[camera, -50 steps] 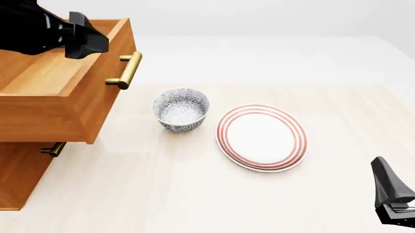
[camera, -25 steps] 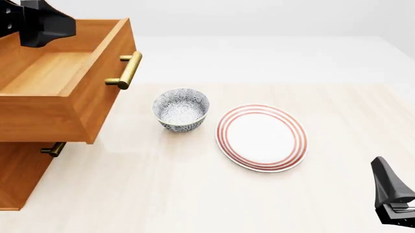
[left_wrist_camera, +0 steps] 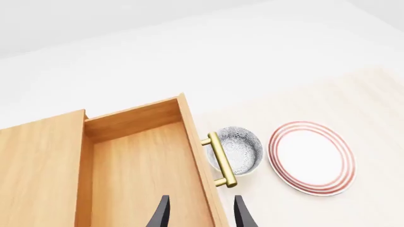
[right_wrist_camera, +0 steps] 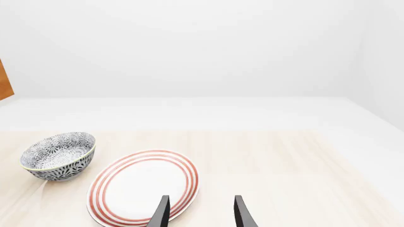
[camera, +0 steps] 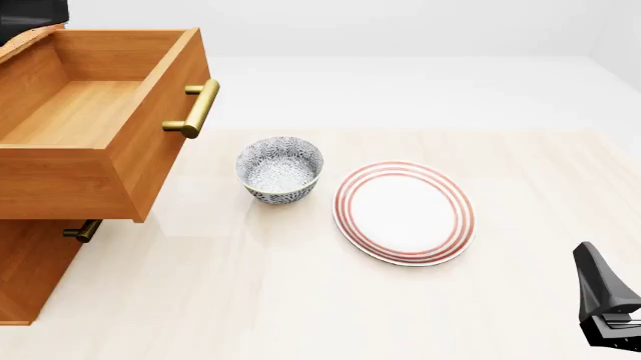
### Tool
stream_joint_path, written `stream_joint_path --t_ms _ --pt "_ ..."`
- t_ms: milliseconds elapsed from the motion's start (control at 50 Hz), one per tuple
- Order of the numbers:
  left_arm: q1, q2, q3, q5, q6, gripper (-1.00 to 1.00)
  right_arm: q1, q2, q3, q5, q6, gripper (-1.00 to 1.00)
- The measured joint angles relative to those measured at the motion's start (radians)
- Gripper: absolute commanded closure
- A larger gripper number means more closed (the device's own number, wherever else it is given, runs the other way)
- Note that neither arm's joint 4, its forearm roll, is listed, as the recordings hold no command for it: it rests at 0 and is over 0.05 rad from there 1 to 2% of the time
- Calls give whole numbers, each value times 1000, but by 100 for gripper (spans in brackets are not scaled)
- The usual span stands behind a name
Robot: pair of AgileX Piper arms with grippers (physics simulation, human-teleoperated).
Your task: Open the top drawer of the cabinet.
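At the desk's left edge the top drawer [camera: 95, 120] stands pulled well out of the cabinet [camera: 30, 266], empty. My left pincer [left_wrist_camera: 198, 213], which was over it a moment ago, has lifted away, prongs apart, so I judge the opening done. My right pincer [right_wrist_camera: 198, 213] idles apart near the right corner. The lowest drawer is cut off.

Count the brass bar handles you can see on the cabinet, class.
2. One is on the pulled-out top drawer's front, the upper handle; the lower handle peeks out beneath it. A third may be hidden below.
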Motion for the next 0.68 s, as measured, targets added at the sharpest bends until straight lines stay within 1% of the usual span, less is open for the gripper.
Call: stream_joint_path --t_ms 360,680 --pt "20 -61 -11 11 38 -100 0 0 0 0 0 -100" --pt "57 -120 -16 34 65 -100 0 0 0 0 0 -100"
